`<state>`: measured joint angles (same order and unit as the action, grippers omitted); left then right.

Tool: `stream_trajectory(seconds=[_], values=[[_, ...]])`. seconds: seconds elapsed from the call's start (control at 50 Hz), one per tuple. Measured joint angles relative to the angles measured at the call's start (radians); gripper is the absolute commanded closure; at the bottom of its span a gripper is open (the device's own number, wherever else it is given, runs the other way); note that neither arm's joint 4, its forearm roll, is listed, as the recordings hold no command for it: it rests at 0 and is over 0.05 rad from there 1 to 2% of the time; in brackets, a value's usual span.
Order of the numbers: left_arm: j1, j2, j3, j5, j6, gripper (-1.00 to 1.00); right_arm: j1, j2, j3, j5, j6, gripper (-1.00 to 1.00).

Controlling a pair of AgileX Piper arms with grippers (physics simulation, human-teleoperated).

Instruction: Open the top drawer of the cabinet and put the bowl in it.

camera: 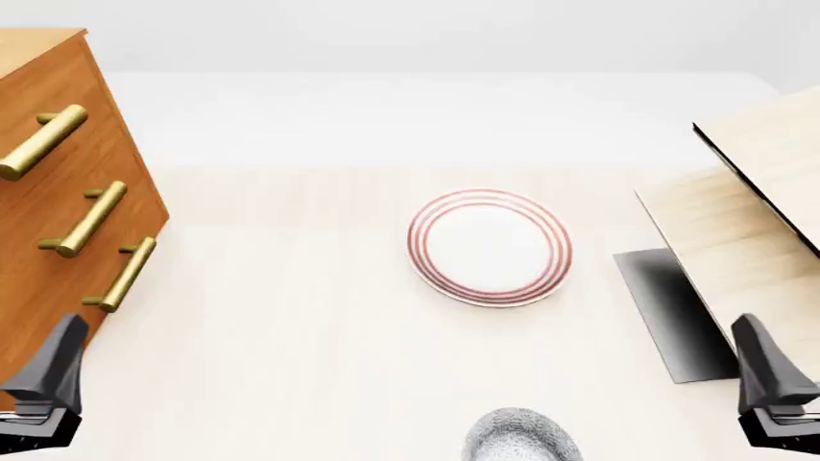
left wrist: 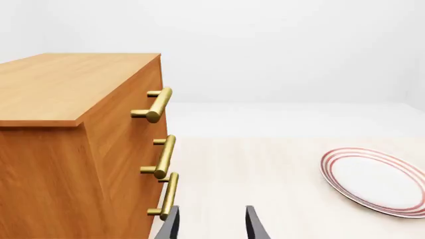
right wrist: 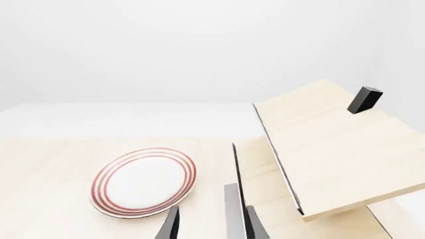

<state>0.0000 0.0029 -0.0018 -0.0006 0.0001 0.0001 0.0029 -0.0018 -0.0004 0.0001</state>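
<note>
We see the cabinet (camera: pixel 58 206) standing at the table's left edge in the front view, its drawer fronts turned toward the table's middle. The top drawer (left wrist: pixel 126 94) sits flush with the two lower drawers (left wrist: pixel 129 164), shut. Its brass handle (camera: pixel 41 142) is a bar whose long axis runs level along the drawer front, from the near side of the table toward the far side, parallel to the two handles beneath it.

The bowl (camera: pixel 519 437) lies at the near edge of the table, roughly midway between the arms, only its speckled far part showing at the bottom of the front view. Beyond it, near the table's centre, rests the flat red-ringed plate (camera: pixel 489 246), well apart from the cabinet.

On the right stands a pale wooden structure (camera: pixel 756 221) with a slanted top board.

The left gripper (left wrist: pixel 211 224) hovers low beside the cabinet's near corner, its fingers (left wrist: pixel 256 224) apart and holding nothing. The right gripper (right wrist: pixel 211 224) hovers near the pale structure, its fingers (right wrist: pixel 169 224) likewise spread and empty.
</note>
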Motion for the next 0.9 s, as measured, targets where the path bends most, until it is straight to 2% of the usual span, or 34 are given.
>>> stream_trajectory(seconds=[0.6,0.9], values=[[-0.003,0.021,-0.003,-0.018,0.002,-1.0,0.001,0.012,-0.003,-0.005,0.002,-1.0],[0.018,0.107,-0.01,-0.08,0.032,-1.0,0.001,0.015,-0.004,-0.006,0.002,-1.0]])
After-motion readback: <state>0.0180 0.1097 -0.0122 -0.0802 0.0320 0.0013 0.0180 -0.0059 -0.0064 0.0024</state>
